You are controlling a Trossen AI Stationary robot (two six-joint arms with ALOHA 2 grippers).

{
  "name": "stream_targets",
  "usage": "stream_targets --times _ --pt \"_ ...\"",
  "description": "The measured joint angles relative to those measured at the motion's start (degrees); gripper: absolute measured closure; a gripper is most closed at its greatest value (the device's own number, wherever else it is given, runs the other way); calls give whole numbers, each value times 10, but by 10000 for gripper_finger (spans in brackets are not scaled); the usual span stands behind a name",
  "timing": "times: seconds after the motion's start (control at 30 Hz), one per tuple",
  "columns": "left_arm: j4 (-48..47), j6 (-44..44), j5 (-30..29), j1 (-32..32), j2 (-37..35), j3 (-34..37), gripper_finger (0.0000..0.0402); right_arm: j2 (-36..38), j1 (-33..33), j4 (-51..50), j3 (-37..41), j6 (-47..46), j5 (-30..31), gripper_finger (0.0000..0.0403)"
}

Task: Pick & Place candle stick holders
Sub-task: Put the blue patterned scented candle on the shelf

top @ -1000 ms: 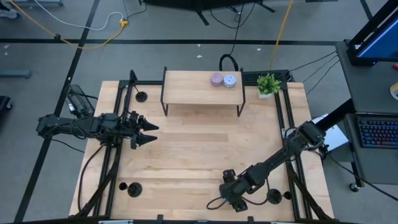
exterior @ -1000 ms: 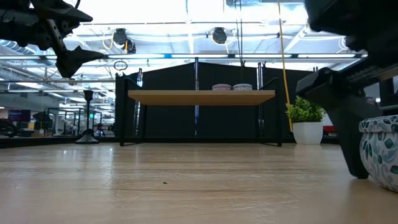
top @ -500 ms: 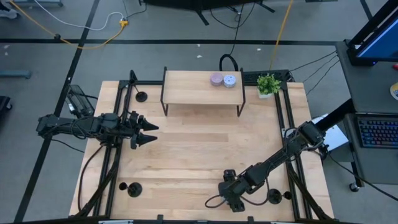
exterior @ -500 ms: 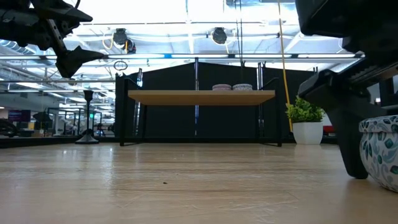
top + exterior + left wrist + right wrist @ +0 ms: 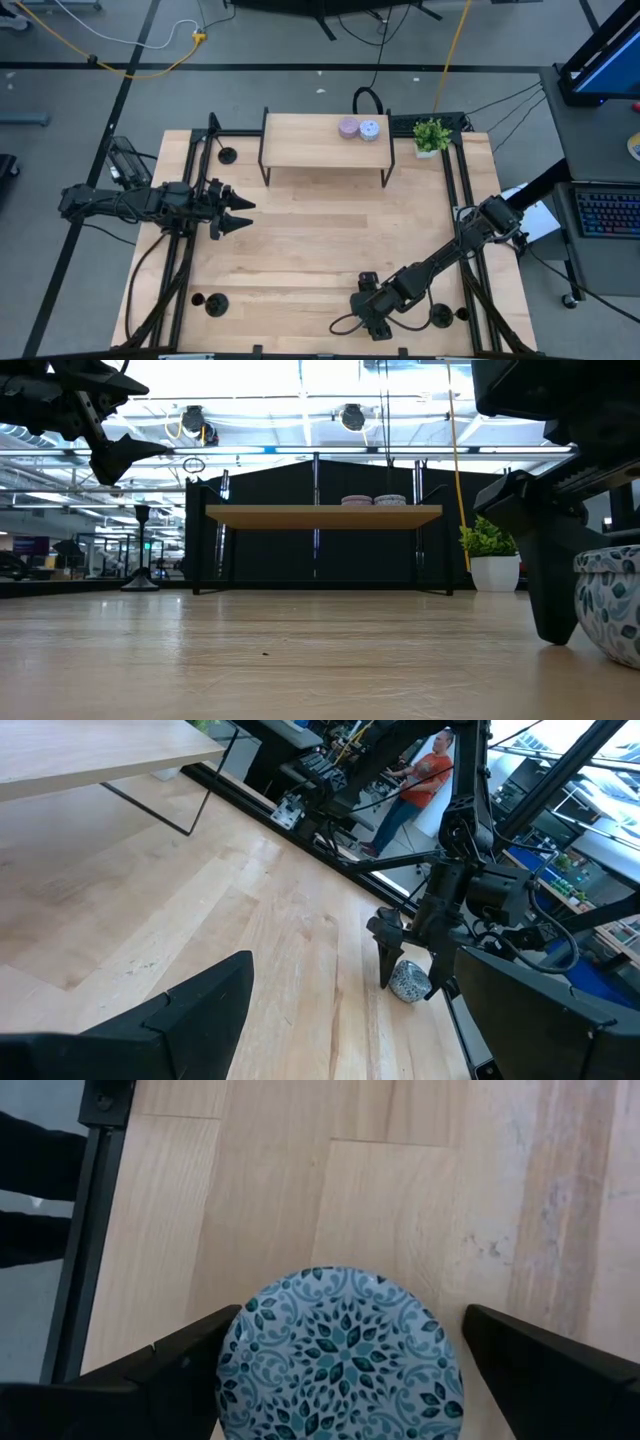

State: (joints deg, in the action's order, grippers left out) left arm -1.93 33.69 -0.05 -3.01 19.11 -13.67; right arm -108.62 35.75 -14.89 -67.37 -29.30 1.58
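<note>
Three small black candle stick holders stand on their round bases on the table: one at the far left (image 5: 228, 155), one at the near left (image 5: 214, 304), one at the near right (image 5: 440, 316). The far-left one also shows in the low view (image 5: 141, 550). My right gripper (image 5: 372, 325) is open at the near edge, pointing down. Its fingers stand on either side of a round white jar with a teal pattern (image 5: 345, 1360), which rests on the table. My left gripper (image 5: 248, 215) is open and empty, held above the table's left side.
A low wooden shelf (image 5: 325, 140) stands at the far middle with two small round tins (image 5: 358, 128) on it. A potted plant (image 5: 432, 135) stands at the far right. Black rails (image 5: 190, 200) run along both sides. Bare wood lies in the table's middle.
My right gripper has shifted a little toward the table's left around the patterned jar. My left arm has kept still.
</note>
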Motion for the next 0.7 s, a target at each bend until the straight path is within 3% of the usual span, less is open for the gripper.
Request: stream_targets --times 0.7 --pt "0 0 0 0 0 0 50 2 -1 -51 -1 1 -14 28"
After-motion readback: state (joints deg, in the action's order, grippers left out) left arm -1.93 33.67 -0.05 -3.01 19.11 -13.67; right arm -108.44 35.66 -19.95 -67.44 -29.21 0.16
